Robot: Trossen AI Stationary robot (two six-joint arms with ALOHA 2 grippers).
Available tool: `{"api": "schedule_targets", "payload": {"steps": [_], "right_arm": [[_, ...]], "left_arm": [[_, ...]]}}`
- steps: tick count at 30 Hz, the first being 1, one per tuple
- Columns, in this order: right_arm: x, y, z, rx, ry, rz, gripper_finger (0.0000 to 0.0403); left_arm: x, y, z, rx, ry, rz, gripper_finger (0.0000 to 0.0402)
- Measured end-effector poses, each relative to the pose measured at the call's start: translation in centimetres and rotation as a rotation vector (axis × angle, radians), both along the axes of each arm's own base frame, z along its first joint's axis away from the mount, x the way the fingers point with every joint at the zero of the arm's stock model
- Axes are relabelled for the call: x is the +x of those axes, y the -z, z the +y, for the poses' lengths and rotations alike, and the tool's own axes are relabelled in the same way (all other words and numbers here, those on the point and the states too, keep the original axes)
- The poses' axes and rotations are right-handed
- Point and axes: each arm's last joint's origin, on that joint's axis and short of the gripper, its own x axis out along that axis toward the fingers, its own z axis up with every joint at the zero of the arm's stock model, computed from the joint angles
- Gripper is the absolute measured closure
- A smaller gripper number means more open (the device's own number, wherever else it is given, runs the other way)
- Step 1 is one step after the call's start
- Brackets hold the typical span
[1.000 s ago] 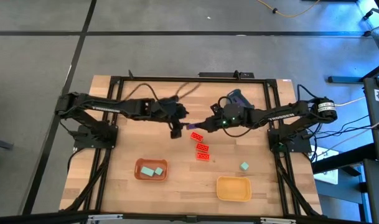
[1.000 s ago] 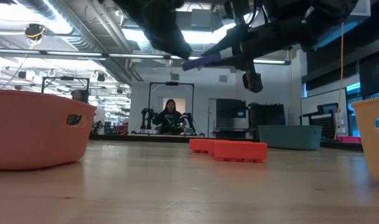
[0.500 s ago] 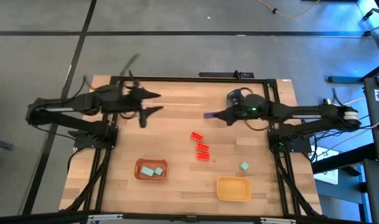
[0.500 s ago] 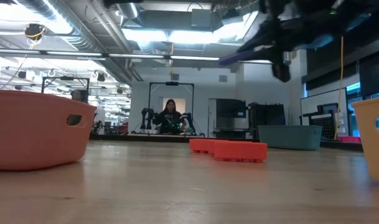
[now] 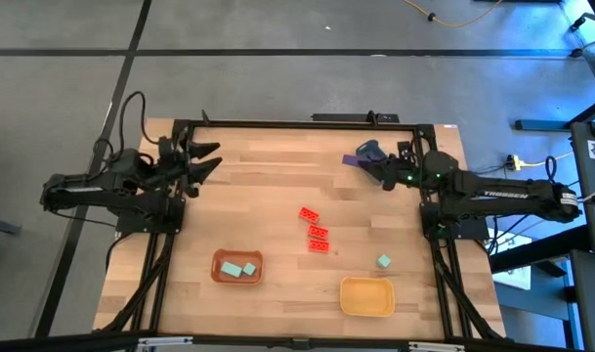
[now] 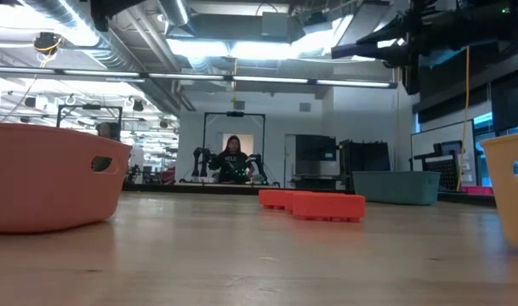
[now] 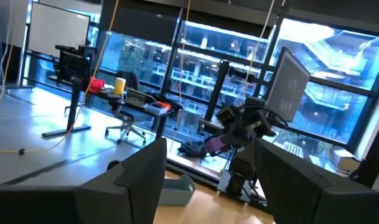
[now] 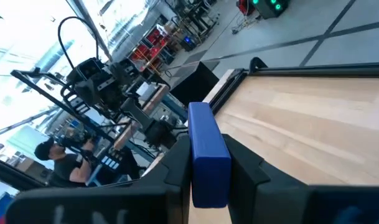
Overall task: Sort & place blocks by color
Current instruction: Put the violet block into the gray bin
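Note:
My right gripper (image 5: 367, 162) hovers over the table's far right part, shut on a purple bar (image 5: 354, 159), beside the blue-grey tray (image 5: 372, 148). My left gripper (image 5: 207, 158) stands open and bare at the far left edge. Three red blocks (image 5: 318, 232) lie flat in a row mid-table. One teal cube (image 5: 384, 261) rests on the wood to their right. Two more teal cubes (image 5: 240, 268) lie in the orange tray (image 5: 219, 274). In the low view the red blocks (image 6: 314, 205) sit ahead, with the bar (image 6: 361, 48) high up. My right gripper pinches the purple bar by its two long sides (image 8: 196, 163) between the two fingers. The fingers come level from the table's right side and lie along the bar. Its free end (image 8: 200, 113) juts out past the fingertips. The bar is lifted clear of the table.
A yellow tray (image 5: 366, 297) stands at the near right and the orange tray at the near left. The black frame rail (image 5: 297, 124) runs along the far edge. Bare wood lies between the two arms. A person sits far back in the room (image 6: 233, 160).
Both arms have drawn apart from the table's middle. My left gripper has swung back to the left edge and tipped up. My right gripper has carried the purple bar toward the right edge, beside the blue-grey tray, keeping it clear of the table.

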Motion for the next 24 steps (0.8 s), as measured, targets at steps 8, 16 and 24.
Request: {"api": "schedule_targets", "payload": {"steps": [8,16,24], "right_arm": [[0.3,-0.4,-0.1,0.037,0.016,0.026,0.034],[1.0,-2.7,-3.0,0.144,0.177,0.643,0.034],[1.5,-0.6,-8.7,0.237,0.136,1.239,0.034]], "left_arm": [[0.0,0.0,0.0,0.0,0.0,0.001,0.017],[0.0,0.1,0.1,-0.009,-0.034,0.003,0.017],[0.0,0.1,0.1,-0.012,-0.039,0.003,0.017]]}}
